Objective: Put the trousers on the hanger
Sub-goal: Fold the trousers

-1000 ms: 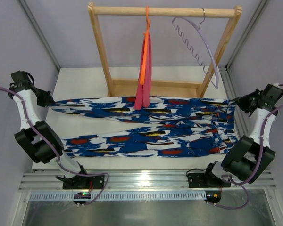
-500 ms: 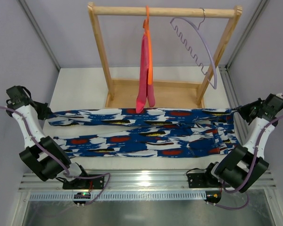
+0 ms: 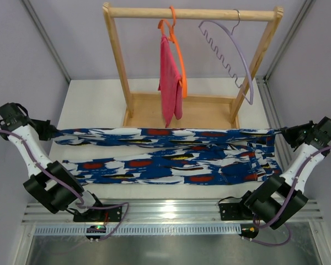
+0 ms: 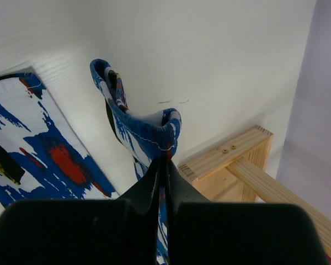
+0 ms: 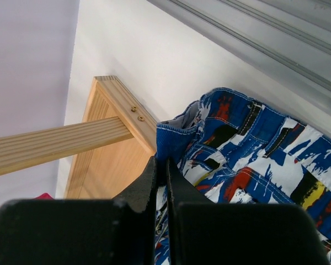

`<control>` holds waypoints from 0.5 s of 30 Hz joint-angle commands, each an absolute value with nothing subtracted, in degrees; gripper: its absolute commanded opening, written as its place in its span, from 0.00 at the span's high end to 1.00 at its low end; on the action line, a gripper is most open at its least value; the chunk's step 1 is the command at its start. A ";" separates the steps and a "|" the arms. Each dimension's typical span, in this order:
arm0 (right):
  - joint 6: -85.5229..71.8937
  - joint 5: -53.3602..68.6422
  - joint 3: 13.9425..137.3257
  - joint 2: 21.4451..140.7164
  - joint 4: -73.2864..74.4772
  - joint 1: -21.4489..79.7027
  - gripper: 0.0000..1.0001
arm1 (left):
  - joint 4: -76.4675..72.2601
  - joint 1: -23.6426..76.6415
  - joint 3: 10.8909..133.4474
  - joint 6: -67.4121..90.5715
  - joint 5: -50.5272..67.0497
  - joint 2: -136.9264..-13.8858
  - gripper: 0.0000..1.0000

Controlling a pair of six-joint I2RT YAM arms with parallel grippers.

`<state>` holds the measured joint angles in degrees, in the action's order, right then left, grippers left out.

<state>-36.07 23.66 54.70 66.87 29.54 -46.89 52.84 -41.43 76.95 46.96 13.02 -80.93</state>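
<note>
Soft printed cloth trousers (image 3: 165,154)

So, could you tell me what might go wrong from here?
The left gripper and right gripper each pinch only a thin edge of the trousers, which may slip free. The near leg lies loose on the table and could drag. The pink cloth hangs beside the hanger and might snag.

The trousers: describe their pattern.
The trousers carry a busy royal blue, white, red and black print with small yellow flecks, clearest in the top external view.
</note>
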 commanded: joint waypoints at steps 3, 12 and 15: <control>-37.70 22.59 55.55 64.69 27.15 -49.65 0.96 | 49.48 -44.30 78.84 48.43 12.83 -79.37 1.00; -39.46 20.83 55.20 61.53 32.43 -52.91 0.96 | 51.85 -44.38 77.70 47.90 7.83 -76.56 1.00; -38.76 18.73 54.93 60.74 34.36 -53.08 0.96 | 51.68 -44.47 75.07 48.43 6.77 -74.80 1.00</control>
<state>-38.50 23.86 54.52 62.87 35.88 -51.62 54.96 -42.70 76.16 47.81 12.16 -78.17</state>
